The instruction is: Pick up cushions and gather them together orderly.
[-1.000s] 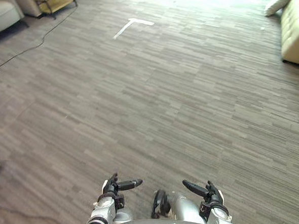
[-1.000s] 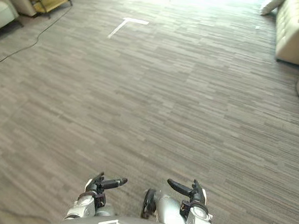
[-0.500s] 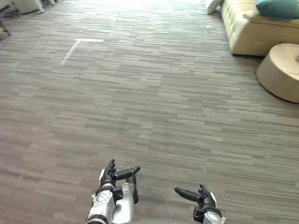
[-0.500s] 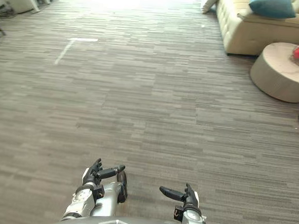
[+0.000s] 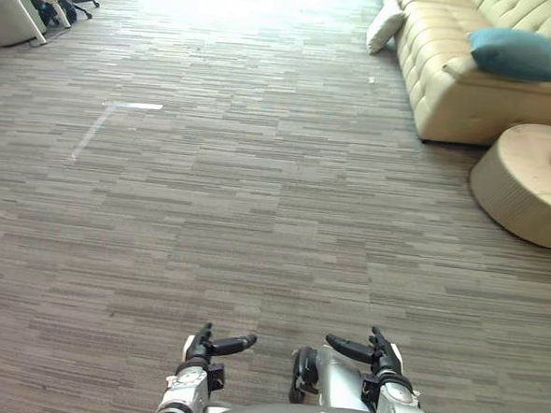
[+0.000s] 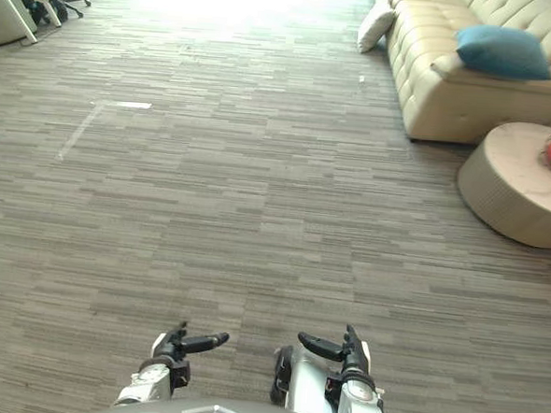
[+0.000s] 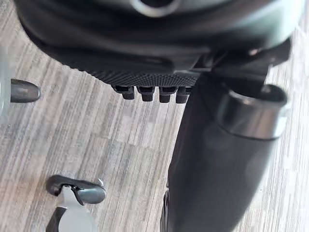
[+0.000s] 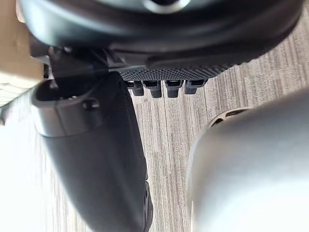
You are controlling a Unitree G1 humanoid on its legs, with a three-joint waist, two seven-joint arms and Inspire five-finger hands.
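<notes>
Carpet is grey, low-pile, striped in short planks, w/ a pale tape mark at far left. Left hand sits low in front of me, fingers relaxed and straight, thumb out toward the middle, nothing in it. Right hand is just beside it in the same pose, also empty. Both cushions lie far ahead and to the right, well apart from either hand, so I judge the right arm the nearer one, but only after a walk fwd-right. White cushion is on the floor, propped tilted against the far end of the sofa; it looks plump and soft, long axis roughly upright. The sofa is cream, tufted, prob. leather-like. Teal cushion lies flat on the seat, squarish, matte fabric, long axis across my view. Round table, beige and drum-shaped, stands just in front of the sofa, so approach to the teal one is tighter than to the white.
</notes>
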